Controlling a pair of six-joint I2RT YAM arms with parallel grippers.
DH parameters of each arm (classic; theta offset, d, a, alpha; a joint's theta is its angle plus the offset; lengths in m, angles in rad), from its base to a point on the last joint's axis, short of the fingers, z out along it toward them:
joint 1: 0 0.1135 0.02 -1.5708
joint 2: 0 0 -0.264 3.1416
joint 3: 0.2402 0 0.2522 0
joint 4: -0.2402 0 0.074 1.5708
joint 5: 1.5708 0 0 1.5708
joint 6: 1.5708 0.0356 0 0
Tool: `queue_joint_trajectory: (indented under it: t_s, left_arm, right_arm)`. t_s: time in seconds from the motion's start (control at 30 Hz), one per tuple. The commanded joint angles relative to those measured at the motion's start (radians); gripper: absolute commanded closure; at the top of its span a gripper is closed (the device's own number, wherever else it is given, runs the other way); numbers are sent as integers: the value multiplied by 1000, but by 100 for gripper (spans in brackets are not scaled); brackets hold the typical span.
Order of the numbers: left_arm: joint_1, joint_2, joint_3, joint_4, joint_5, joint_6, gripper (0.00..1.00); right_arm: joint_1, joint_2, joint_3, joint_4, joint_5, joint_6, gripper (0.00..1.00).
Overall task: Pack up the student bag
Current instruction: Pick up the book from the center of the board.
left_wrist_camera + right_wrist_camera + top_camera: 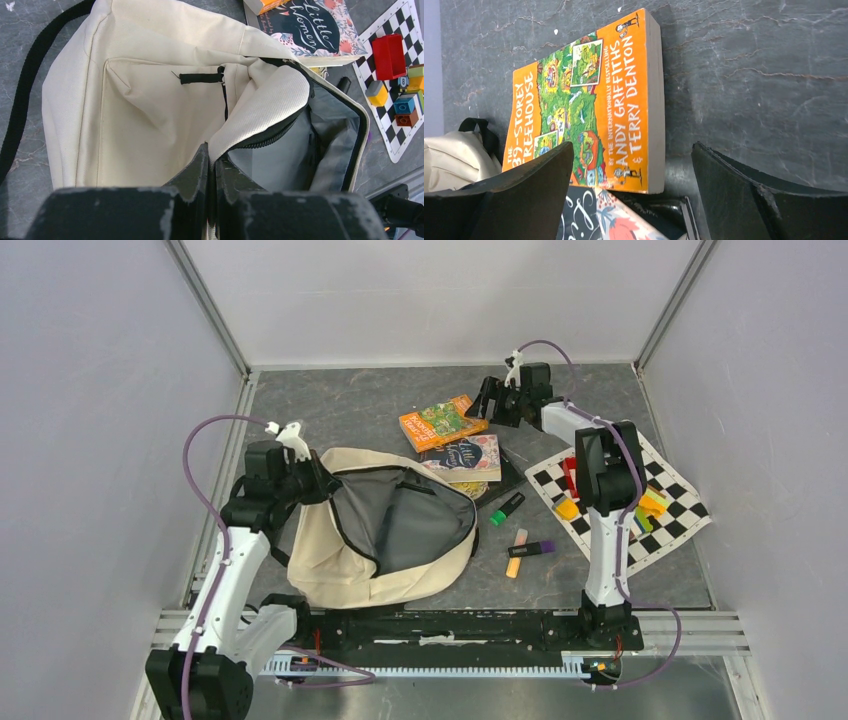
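Student bag: the student bag (345, 555) lies on the grey tabletop (340, 400) in front of the left arm, on the left half of the scene. It is cream fabric with black straps, and its main zip is undone so the dark grey lining shows.
Left end effector: the left end effector (212, 161) is at the bag's left side. Its two fingers are pressed together on the cream flap at the zip edge, pinching the fabric and holding the mouth lifted.
Right end effector: the right end effector (631, 147) hovers at the far side of the tabletop, at the right end of the orange book. Its fingers are spread wide with nothing between them.
Orange book: the orange book (442, 422) lies flat, cover up, just beyond the bag. One corner overlaps the book beside it.
Little Women book: the Little Women book (465, 457) lies flat between the orange book and the bag's open mouth, touching the bag's rim.
Highlighters: a green highlighter (507, 508), an orange highlighter (516, 553) and a purple highlighter (531, 548) lie loose to the right of the bag.
Checkered mat: the checkered mat (680, 525) lies on the right under the right arm and carries coloured blocks (567, 508).
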Motion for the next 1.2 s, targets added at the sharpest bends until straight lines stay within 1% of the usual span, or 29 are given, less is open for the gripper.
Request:
queue_joint_trajectory:
  t_s: [0.0,0.1,0.27,0.67,0.8,0.9,0.97,1.0,1.07,1.1,1.17]
  left_arm:
    - [6,-21,-4,68,6,-44,89]
    - [6,-20,-6,71,15,-47,89]
    - [6,-14,-8,71,17,-46,89]
    - [6,-10,-10,68,8,-45,89]
    - [7,-8,-9,65,0,-43,89]
    - [6,-5,-9,63,-5,-41,90]
    - [7,-4,-9,62,-7,-40,90]
    - [7,-4,-9,62,-7,-40,90]
    - [7,-6,-9,62,-10,-40,90]
    - [7,-6,-9,62,-13,-40,90]
    - [7,-7,-8,60,-17,-39,90]
  right_arm:
    - [-6,55,99,-55,-64,32,9]
    - [-7,74,94,-55,-96,56,10]
    - [-6,85,44,34,-154,118,15]
    - [12,171,71,159,-187,232,23]
    - [13,172,50,198,-171,255,37]
    - [10,150,36,224,-155,264,53]
    - [7,130,28,244,-147,271,69]
    - [5,117,23,256,-145,275,75]
    - [-1,77,9,282,-141,278,94]
    - [-5,54,-2,285,-142,278,100]
    - [-13,-27,-59,329,-136,282,100]
